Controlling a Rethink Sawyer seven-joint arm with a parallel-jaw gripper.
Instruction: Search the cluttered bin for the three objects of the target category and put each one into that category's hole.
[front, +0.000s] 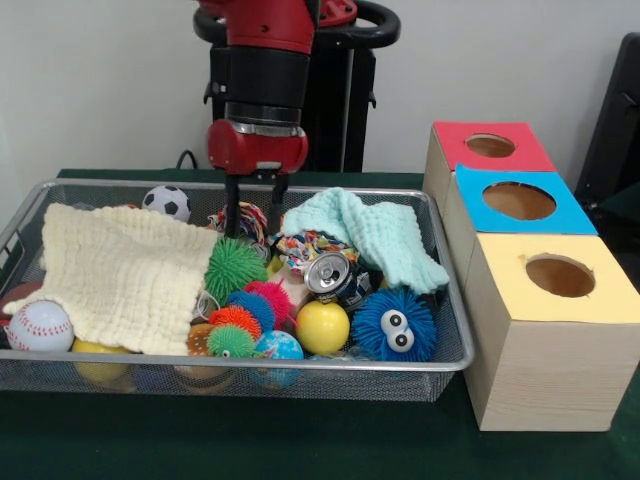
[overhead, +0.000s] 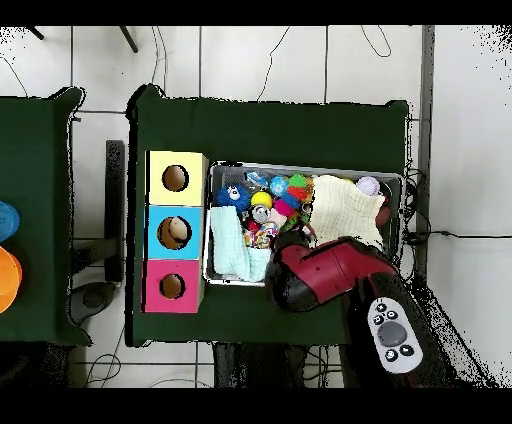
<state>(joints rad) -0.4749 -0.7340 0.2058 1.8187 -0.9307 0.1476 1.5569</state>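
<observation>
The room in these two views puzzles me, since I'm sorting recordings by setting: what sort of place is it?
Most likely a robotics lab, set up for a sorting test. A red arm on a pedestal lowers its gripper into a wire-mesh bin of toys, three wooden boxes with holes, one red-topped, stand alongside, and cables cross the tiled floor.

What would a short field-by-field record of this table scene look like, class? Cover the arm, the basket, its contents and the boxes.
Arm: red and black, lowered over the far side of the bin
Gripper: fingers dipping among the toys; open
Cloths: cream cloth, mint cloth
Toys: soccer ball, baseball, yellow ball, blue spiky ball with eyes, green spiky ball
Other: drink can
Boxes: red-topped with the hole, blue-topped box, yellow-topped box, in a row beside the bin
</observation>
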